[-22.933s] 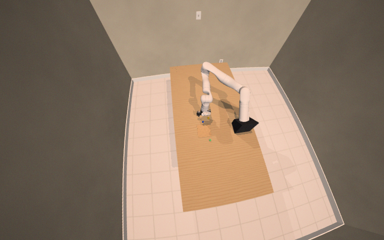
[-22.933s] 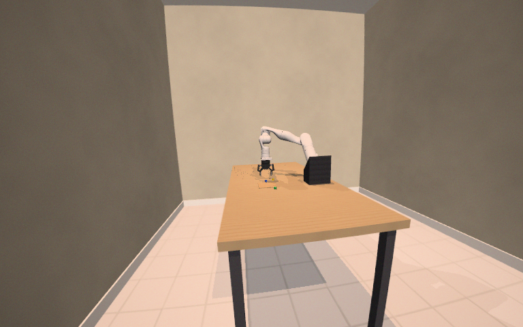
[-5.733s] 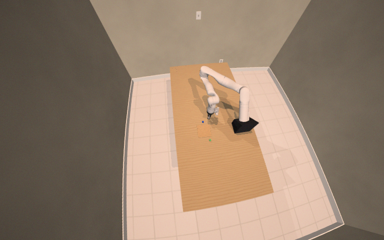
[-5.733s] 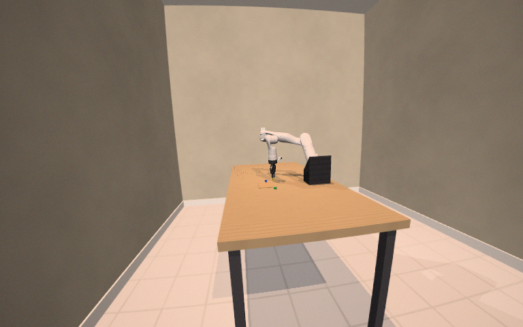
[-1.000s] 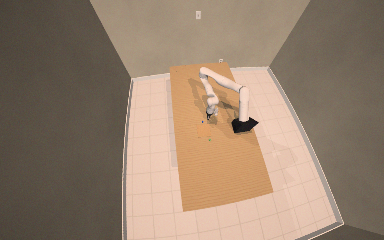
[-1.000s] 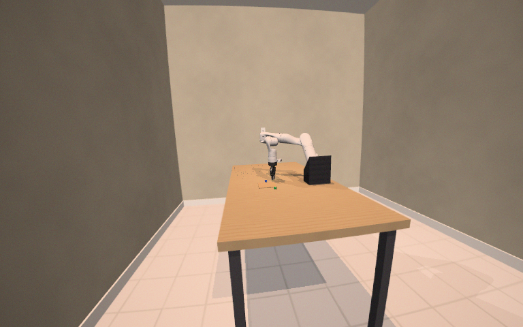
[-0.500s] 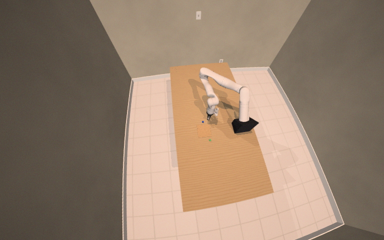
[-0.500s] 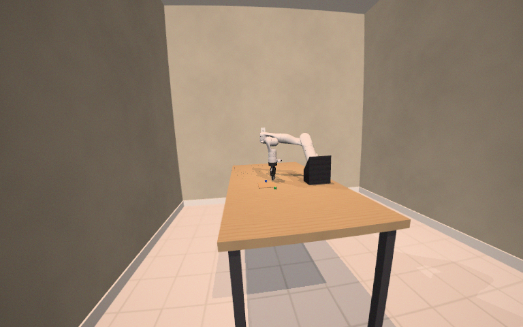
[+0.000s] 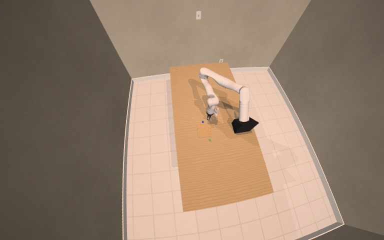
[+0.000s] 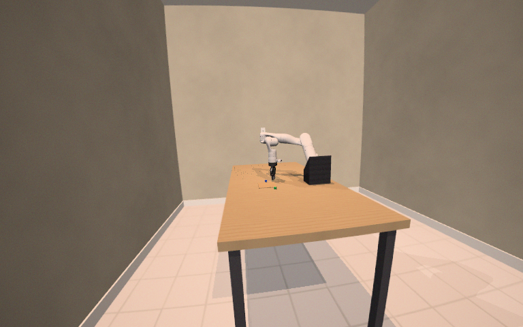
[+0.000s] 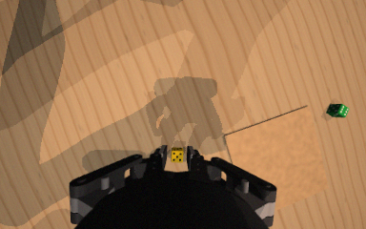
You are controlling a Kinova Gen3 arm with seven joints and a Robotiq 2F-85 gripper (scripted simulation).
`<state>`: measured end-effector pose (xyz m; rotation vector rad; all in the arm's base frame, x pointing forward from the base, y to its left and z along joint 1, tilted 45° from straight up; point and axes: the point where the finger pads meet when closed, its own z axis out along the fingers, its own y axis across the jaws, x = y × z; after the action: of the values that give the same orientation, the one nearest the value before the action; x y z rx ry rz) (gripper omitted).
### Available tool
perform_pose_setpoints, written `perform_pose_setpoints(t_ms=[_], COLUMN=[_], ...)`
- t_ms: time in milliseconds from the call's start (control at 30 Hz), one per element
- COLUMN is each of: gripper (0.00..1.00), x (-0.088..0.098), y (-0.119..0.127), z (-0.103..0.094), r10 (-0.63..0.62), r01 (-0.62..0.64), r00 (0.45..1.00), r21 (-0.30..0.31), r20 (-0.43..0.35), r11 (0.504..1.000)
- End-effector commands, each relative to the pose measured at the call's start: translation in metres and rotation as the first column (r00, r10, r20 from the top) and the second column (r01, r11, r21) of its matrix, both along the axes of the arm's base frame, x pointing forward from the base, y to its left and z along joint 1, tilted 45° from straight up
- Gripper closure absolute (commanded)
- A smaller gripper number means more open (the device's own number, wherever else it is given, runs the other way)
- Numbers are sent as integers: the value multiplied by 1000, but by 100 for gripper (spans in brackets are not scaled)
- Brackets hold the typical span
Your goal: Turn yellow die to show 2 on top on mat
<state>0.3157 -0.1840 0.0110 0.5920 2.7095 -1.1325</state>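
The yellow die is off the mat, its five-pip face towards the wrist camera. I cannot make it out in the top and exterior views. My gripper points down with its fingers partly open, one on each side of the yellow die, a narrow gap showing on both sides. The thin mat lies flat on the table, to the right of the fingers in the wrist view.
The green die is just outside the mat. The blue die is off the mat's far side, near the gripper, and outside the wrist view. The arm's black base stands at the table's right edge.
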Motion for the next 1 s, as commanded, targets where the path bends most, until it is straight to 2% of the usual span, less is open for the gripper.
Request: perform_pose_setpoints(t_ms=[0, 233, 267, 967], gripper=[69, 69, 89, 89], x=[3, 3, 3, 3], y=[0, 0, 0, 0], z=[-2, -2, -2, -2], r10=[-2, -2, -2, -2], r01=[2, 2, 2, 2], r00=[1000, 1000, 1000, 1000], r21=[4, 4, 4, 4], r20=[11, 11, 11, 11], r11=[1000, 1000, 1000, 1000])
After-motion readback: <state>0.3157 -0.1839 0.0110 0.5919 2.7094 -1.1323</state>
